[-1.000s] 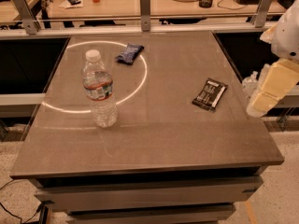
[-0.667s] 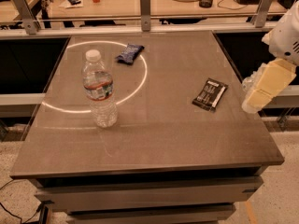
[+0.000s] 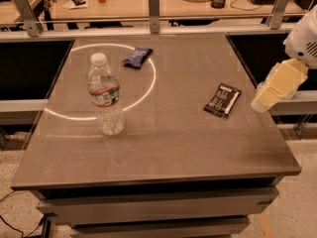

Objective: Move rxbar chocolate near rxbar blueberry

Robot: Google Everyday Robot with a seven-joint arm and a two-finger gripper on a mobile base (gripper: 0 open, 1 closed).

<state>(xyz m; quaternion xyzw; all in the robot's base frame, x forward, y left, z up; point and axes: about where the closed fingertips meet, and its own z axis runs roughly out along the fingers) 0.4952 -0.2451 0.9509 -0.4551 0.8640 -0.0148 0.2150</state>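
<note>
The rxbar chocolate (image 3: 223,100), a flat black wrapper with white lettering, lies on the right half of the grey table (image 3: 168,148). The rxbar blueberry (image 3: 137,57), a small dark blue crumpled wrapper, lies at the back centre-left, on the bright ring of light. My gripper (image 3: 261,101) hangs off the cream arm at the right edge of the table, a short way right of the black wrapper and apart from it. It holds nothing that I can see.
A clear plastic water bottle (image 3: 105,97) with a white cap stands upright on the left half of the table. A rail with metal posts (image 3: 154,4) runs behind the table's far edge, with a cluttered desk beyond it.
The arm and gripper have shifted left, closer to the table's right edge and the black wrapper. The wrappers and bottle have not moved.
</note>
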